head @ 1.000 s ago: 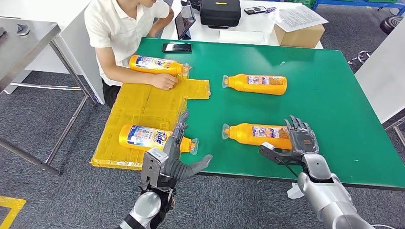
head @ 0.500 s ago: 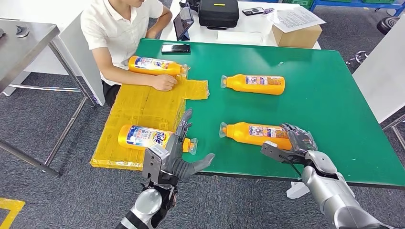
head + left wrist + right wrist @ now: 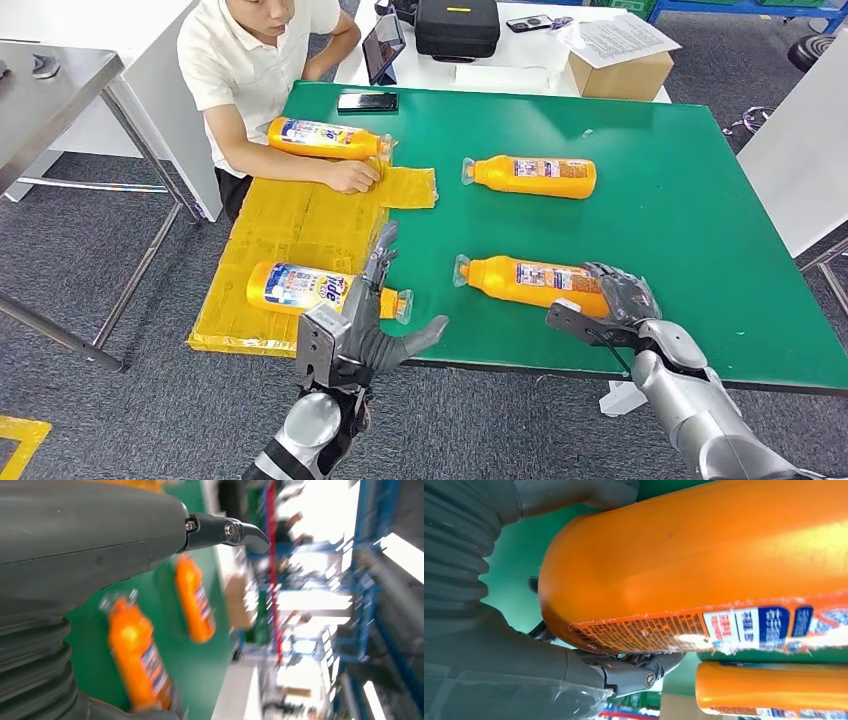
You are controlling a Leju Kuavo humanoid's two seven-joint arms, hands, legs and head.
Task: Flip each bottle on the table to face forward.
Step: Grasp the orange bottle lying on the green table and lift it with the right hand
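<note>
Your right hand (image 3: 622, 300) grips the base end of the near orange bottle (image 3: 530, 281), which lies on its side on the green counter (image 3: 700, 220). Your left hand (image 3: 365, 330) hovers with fingers spread, apparently holding nothing, beside the labelled bottle (image 3: 300, 288) on the yellow cardboard (image 3: 300, 225).

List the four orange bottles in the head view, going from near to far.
Bottle on the yellow mat by the left hand → bottle held by the right hand → far bottle on the green table → bottle by the person's hand.
</note>
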